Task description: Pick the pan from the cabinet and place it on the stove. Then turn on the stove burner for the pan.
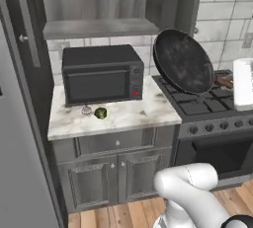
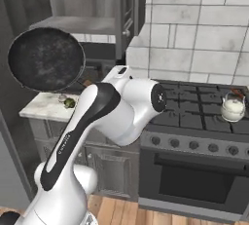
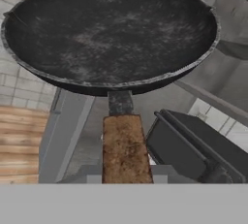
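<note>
Grey wood-grain cabinet (image 1: 99,5) stood open above the marble counter (image 1: 118,116) with its black countertop oven (image 1: 101,74), and our gripper (image 3: 125,179) was clamped nearly shut on the wooden handle (image 3: 124,145) of the frying pan (image 1: 183,61). We held the pan tilted in the air, out of the cabinet, in front of the counter, not yet set on the grates, well apart from the kettle (image 2: 232,108).

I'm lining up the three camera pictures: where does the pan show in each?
Left base view: pan, tilted, upper right of centre, overlapping the stove's left edge in the picture.
Right base view: pan at upper left, above the counter.
Hand view: pan across the top, handle running down the middle.
Shared landmark: the black countertop oven.
</note>
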Tool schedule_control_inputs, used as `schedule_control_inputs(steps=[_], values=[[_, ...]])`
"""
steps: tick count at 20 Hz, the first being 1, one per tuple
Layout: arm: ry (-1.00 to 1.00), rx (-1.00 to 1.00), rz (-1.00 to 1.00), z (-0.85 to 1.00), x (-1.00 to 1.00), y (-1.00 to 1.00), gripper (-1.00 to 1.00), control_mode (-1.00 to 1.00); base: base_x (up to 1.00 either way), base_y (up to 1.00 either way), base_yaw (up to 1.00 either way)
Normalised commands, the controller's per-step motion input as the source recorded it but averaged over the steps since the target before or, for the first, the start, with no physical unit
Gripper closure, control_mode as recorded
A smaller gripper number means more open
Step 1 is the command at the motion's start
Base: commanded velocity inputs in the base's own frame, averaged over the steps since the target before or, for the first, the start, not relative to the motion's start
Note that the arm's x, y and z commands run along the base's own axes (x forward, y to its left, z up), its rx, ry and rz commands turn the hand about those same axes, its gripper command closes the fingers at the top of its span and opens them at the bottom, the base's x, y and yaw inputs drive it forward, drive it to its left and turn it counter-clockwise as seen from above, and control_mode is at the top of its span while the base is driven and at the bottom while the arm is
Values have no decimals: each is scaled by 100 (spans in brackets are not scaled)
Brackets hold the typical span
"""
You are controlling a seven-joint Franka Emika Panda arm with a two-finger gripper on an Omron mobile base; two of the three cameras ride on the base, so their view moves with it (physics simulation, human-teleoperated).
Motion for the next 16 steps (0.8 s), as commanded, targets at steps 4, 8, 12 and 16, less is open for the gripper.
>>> schedule_control_inputs(steps=[4, 8, 12, 16], values=[[0, 0, 0, 0, 0, 0, 100, 100, -47, -78, 0], [0, 0, 0, 0, 0, 0, 100, 100, -39, -75, 0], [0, 0, 0, 0, 0, 0, 100, 100, -19, -72, 0], [0, 0, 0, 0, 0, 0, 100, 100, 3, -68, 0]])
